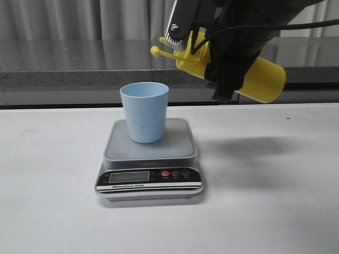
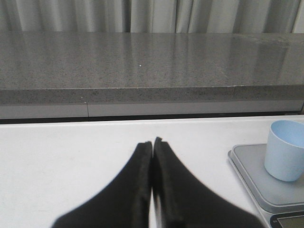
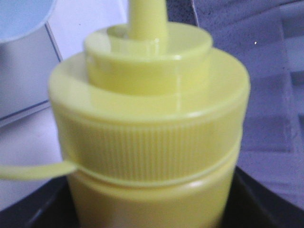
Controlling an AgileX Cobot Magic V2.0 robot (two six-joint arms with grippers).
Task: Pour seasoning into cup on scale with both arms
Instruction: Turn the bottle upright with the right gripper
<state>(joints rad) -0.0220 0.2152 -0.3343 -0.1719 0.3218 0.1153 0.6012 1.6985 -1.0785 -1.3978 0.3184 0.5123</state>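
The pale blue cup [image 1: 144, 111] stands upright on the silver-grey scale [image 1: 150, 156]. My right gripper [image 1: 222, 69] is shut on the yellow seasoning bottle [image 1: 259, 76] and holds it tilted in the air, up and to the right of the cup, its nozzle end toward the cup and its tethered cap [image 1: 154, 51] hanging free. The bottle's ribbed collar [image 3: 152, 142] fills the right wrist view, with the cup's rim [image 3: 23, 16] at one corner. My left gripper [image 2: 152, 142] is shut and empty over the bare table, left of the scale [image 2: 266, 183] and cup [image 2: 285, 149]. It is out of the front view.
A grey stone ledge [image 1: 79, 66] with curtains behind it runs along the far edge of the white table [image 1: 47, 211]. The scale's black front panel [image 1: 149, 177] with its display and red button faces me.
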